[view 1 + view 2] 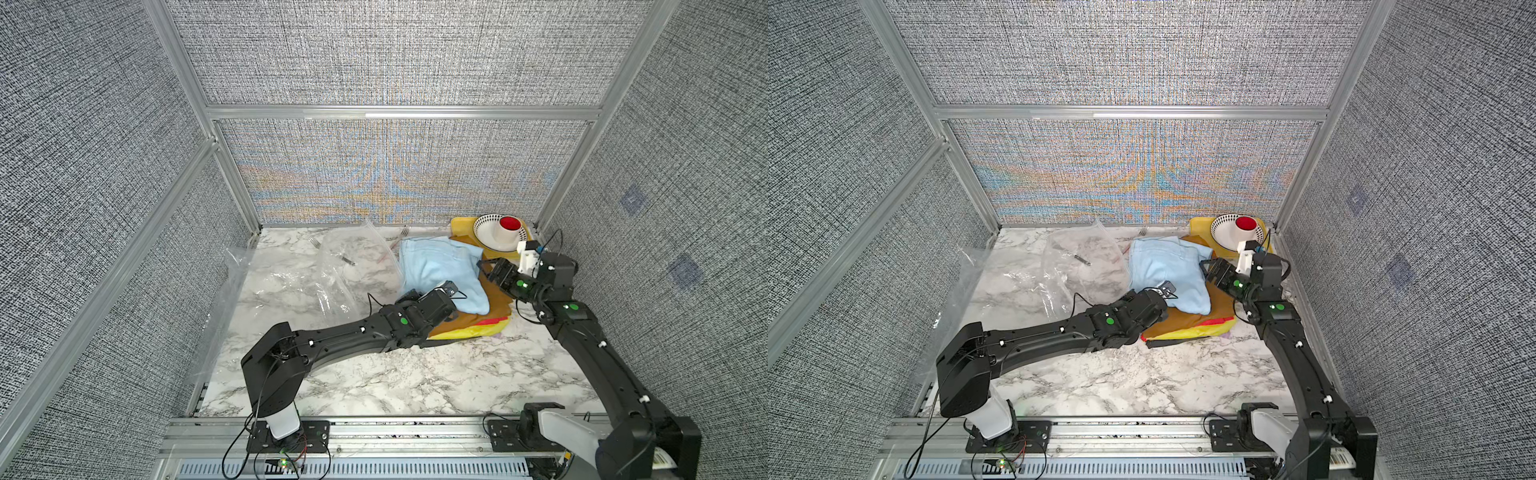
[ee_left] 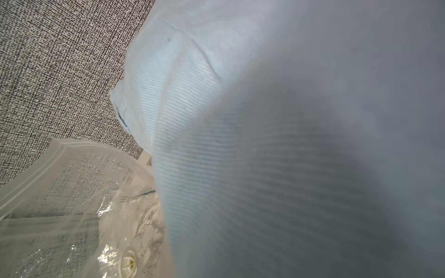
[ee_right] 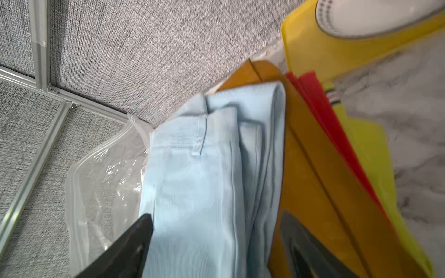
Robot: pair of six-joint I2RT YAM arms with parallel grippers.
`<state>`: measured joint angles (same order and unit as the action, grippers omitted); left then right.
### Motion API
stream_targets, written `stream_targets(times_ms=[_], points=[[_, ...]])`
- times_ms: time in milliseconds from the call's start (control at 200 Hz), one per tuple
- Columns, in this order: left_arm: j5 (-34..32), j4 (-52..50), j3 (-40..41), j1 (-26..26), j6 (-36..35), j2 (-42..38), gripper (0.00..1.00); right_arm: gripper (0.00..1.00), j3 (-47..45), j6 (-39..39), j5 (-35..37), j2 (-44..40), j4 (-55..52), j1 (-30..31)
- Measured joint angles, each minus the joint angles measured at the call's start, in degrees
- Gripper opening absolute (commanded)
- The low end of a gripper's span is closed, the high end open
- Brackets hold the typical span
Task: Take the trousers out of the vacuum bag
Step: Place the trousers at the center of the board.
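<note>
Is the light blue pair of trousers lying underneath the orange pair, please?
No, in a top view the light blue trousers lie on top of the orange trousers, which stick out from beneath them.

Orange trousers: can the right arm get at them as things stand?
Probably yes. The light blue trousers cover much of the orange trousers, but a bare orange strip shows on the side of the right gripper, right beside its open jaws.

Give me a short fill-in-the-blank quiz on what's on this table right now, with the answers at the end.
1. The top trousers are light ___.
2. The vacuum bag lies on the robot's ___ side of them.
3. The bowl sits on a tray coloured ___.
4. The right gripper has its jaws ___.

Missing words: blue; left; yellow; open.
</note>
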<state>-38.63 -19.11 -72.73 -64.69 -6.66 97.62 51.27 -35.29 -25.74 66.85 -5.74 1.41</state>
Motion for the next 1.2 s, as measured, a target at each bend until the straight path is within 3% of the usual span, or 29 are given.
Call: stream_targets(times_ms=[275,460,701,1011,1201], points=[[-1.05,-0.11,1.2,0.0,-2.45,-0.66,0.08,0.82,10.86,10.47,0.35,18.18,3.1,-1.55],[-1.51,-0.22,1.73,0.02,-3.72,-0.81,0.08,0.71,15.12,13.29,-1.57,25.49,4.22,-3.19],[-1.86,-0.26,1.38,0.02,-4.85,-0.2,0.07,0.57,16.09,14.43,-5.99,27.28,5.11,-3.56],[-2.21,-0.31,1.07,0.0,-5.33,0.5,0.07,0.54,16.48,15.69,-9.22,28.02,5.05,-3.61],[-2.34,-0.31,1.22,0.0,-5.4,0.5,0.07,0.3,16.13,17.07,-9.7,28.17,4.81,-3.61]])
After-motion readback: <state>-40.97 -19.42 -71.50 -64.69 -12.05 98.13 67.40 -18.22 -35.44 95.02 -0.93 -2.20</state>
